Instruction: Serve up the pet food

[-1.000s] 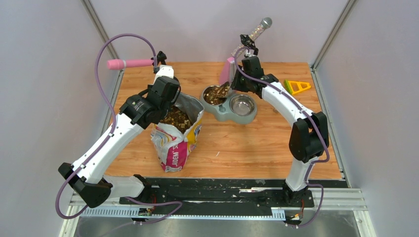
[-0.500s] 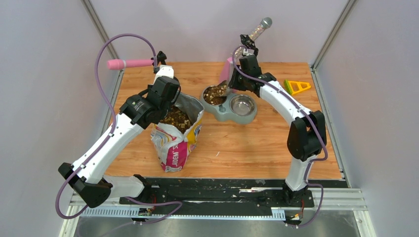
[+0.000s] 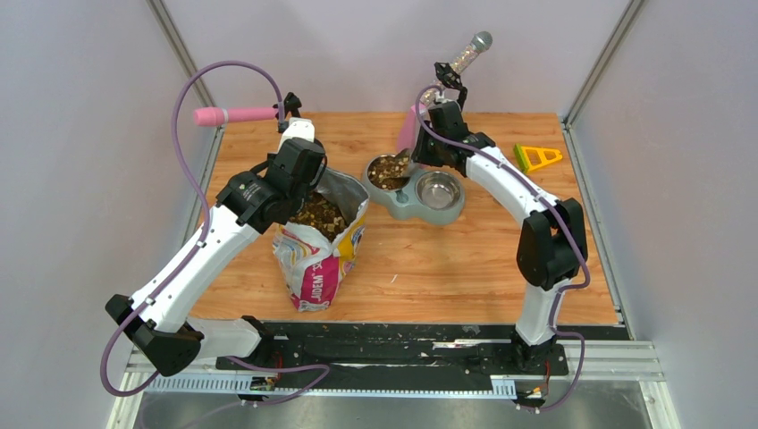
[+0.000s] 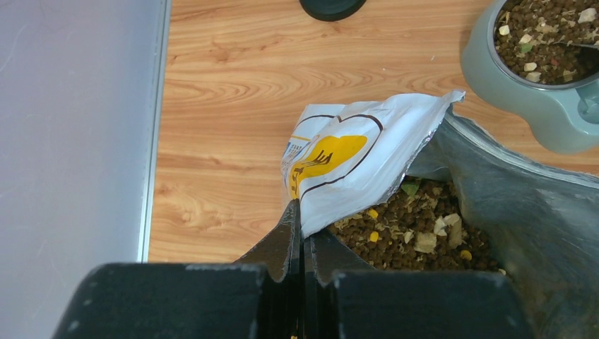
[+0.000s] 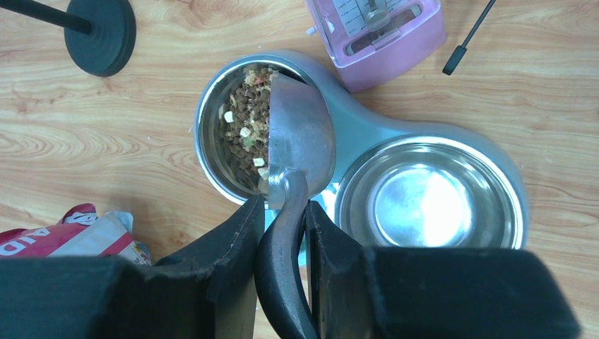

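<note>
Pet food fills the open printed bag (image 3: 315, 261), brown kibble with pale chunks (image 3: 317, 213) (image 4: 417, 233). More pet food lies in the left bowl (image 3: 389, 170) (image 5: 244, 131) of a grey-blue double feeder (image 3: 418, 206) (image 5: 367, 127). The feeder's right bowl (image 3: 438, 189) (image 5: 427, 198) is empty. My left gripper (image 4: 302, 233) (image 3: 308, 192) is shut on the bag's white top edge (image 4: 353, 162). My right gripper (image 5: 282, 212) (image 3: 413, 161) is shut on the black handle of a metal scoop (image 5: 300, 138). The scoop is tipped over the left bowl and its visible face is bare.
A pink box (image 5: 378, 32) (image 3: 413, 125) stands just behind the feeder, with a thin black stick (image 5: 470, 35) beside it. A black round stand base (image 5: 99, 35) (image 4: 332, 7) is to its left. A pink cylinder (image 3: 234, 115) is at the far left and a yellow triangle (image 3: 536, 157) at the far right.
My right gripper has shifted slightly left and back with the scoop, tipping it over the left bowl. The left arm and bag have not moved.
</note>
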`<action>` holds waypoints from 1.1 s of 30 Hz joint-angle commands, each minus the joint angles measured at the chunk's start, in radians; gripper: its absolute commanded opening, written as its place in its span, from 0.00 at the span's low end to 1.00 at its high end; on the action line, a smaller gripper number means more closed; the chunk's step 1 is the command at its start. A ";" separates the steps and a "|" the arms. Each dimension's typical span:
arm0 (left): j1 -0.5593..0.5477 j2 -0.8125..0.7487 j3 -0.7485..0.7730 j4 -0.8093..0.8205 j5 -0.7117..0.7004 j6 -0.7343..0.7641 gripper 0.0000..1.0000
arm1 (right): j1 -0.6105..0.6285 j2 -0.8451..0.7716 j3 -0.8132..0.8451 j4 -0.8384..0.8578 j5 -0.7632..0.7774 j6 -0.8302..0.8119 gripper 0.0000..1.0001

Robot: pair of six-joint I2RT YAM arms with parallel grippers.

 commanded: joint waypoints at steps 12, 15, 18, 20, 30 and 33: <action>-0.005 -0.062 0.032 0.134 -0.039 -0.006 0.00 | 0.005 -0.076 0.042 0.011 0.124 -0.064 0.00; -0.005 -0.064 0.032 0.136 -0.039 -0.006 0.00 | 0.005 -0.081 0.050 0.005 0.133 -0.070 0.00; -0.005 -0.064 0.030 0.136 -0.039 -0.005 0.00 | 0.005 -0.080 0.056 0.002 0.123 -0.071 0.00; -0.005 -0.062 0.030 0.135 -0.039 -0.005 0.00 | 0.006 -0.073 0.061 0.001 0.111 -0.070 0.00; -0.005 -0.065 0.029 0.139 -0.039 -0.003 0.00 | 0.020 -0.032 0.116 -0.003 0.084 -0.063 0.00; -0.005 -0.064 0.029 0.137 -0.040 -0.002 0.00 | 0.028 -0.022 0.128 -0.006 0.090 -0.066 0.00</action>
